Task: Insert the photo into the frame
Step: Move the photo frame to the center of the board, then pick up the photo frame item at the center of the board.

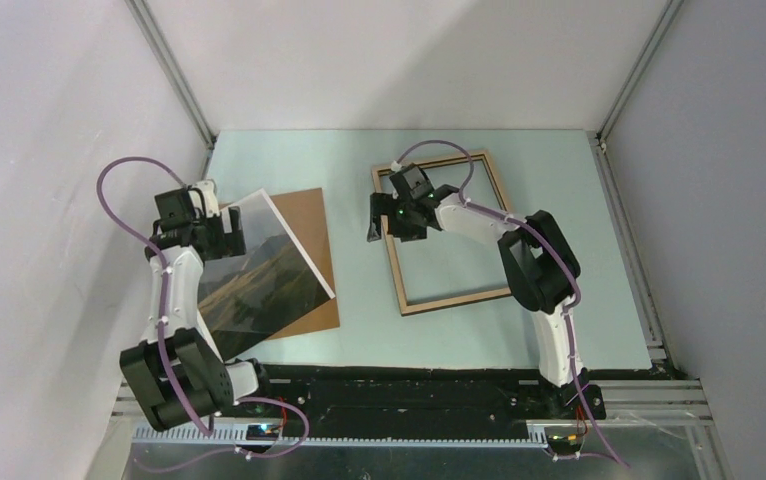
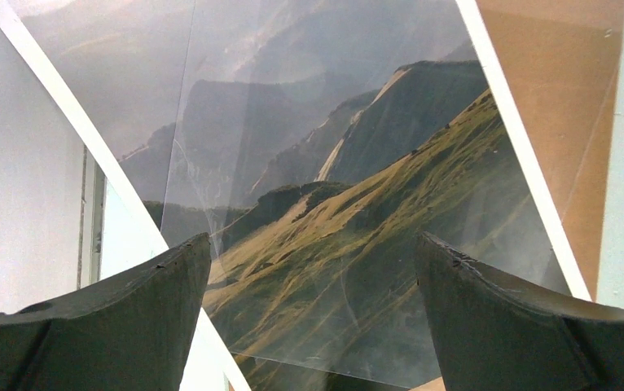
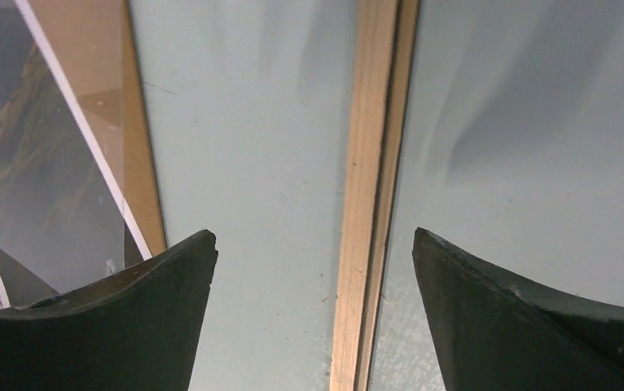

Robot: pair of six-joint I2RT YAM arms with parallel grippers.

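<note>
Viewing the pale blue-green bench (image 1: 359, 335) from above, we see the large rectangular photo (image 1: 259, 270) of dark mountains and yellow-green hills lying askew, printed side up, partly over the plain brown hardboard panel (image 1: 314, 225) at left. It is apart from the thin rectangular light-wood frame (image 1: 456, 302), which lies flat at right. The left end effector (image 2: 313, 244) stands over the photo's far left part, fingers spread wide, clamping nothing. The right end effector (image 3: 313, 236) hangs above the frame's left rail, fingers likewise apart.
</note>
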